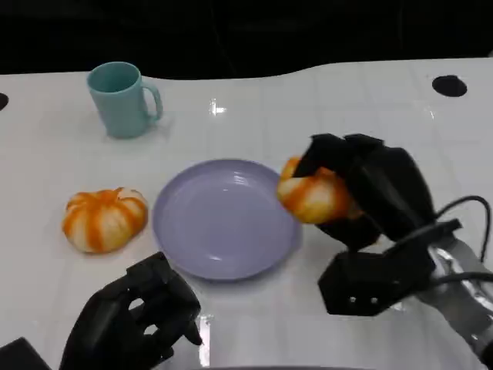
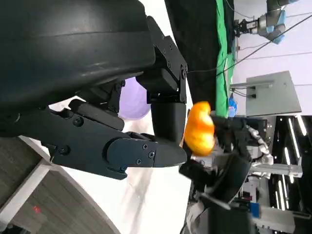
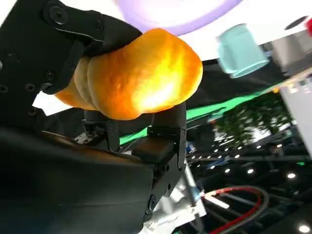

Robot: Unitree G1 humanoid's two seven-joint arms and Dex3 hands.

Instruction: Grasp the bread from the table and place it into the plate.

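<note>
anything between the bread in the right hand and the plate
Nothing visible. The right hand holds the bread at the plate's right rim, and the plate's surface is bare. The other bread and the cup sit off to the side.

Right hand [image 1: 362, 193] raised, fingers wrapped around its load — left hand [image 1: 135, 320] raised too, fingers loosely curled.

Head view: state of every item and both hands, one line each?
right hand: grips one bread
held bread: lifted, at the plate's right rim, not set down
plate: upright on the table, nothing in it
second bread: lying on the table left of the plate, untouched
mug: upright, behind the plate, handle to the right
left hand: holds nothing, fingers loosely curled
</note>
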